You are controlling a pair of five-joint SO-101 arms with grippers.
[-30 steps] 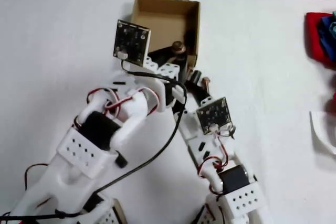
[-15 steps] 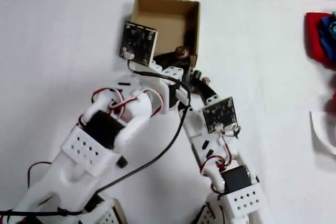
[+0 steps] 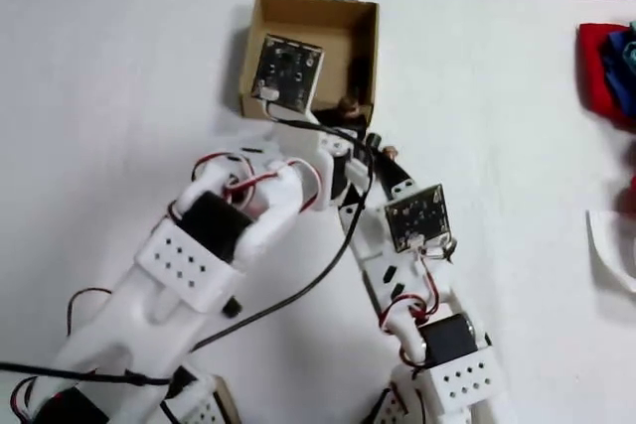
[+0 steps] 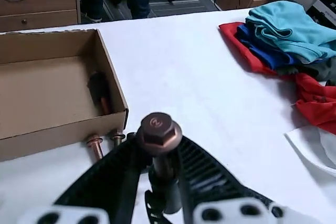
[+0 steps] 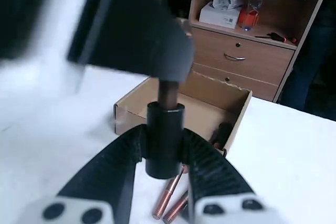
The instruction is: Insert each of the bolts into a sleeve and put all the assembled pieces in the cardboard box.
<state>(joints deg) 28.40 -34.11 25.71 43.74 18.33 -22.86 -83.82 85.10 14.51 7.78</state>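
My left gripper (image 4: 159, 153) is shut on a copper bolt (image 4: 159, 131), hex head up, just outside the near wall of the cardboard box (image 4: 58, 135). The bolt's shaft (image 5: 169, 92) enters a black sleeve (image 5: 164, 140) from above, and my right gripper (image 5: 164, 150) is shut on that sleeve. From above, the bolt (image 3: 349, 104) and the sleeve (image 3: 374, 140) meet at the near right corner of the box (image 3: 313, 9). A dark assembled piece (image 4: 100, 90) lies inside the box. Two loose bolts (image 4: 95, 146) lie on the table against the box front.
Red and blue cloths (image 3: 608, 57) lie at the table's right edge, with a white sheet (image 3: 608, 250) nearer. Both arms cross the middle of the table. Drawers and a cabinet (image 5: 247, 56) stand beyond the table's far edge.
The left arm has swung right and towards the box, carrying the bolt over the sleeve. The right arm shifted slightly in the first half second, then kept still.
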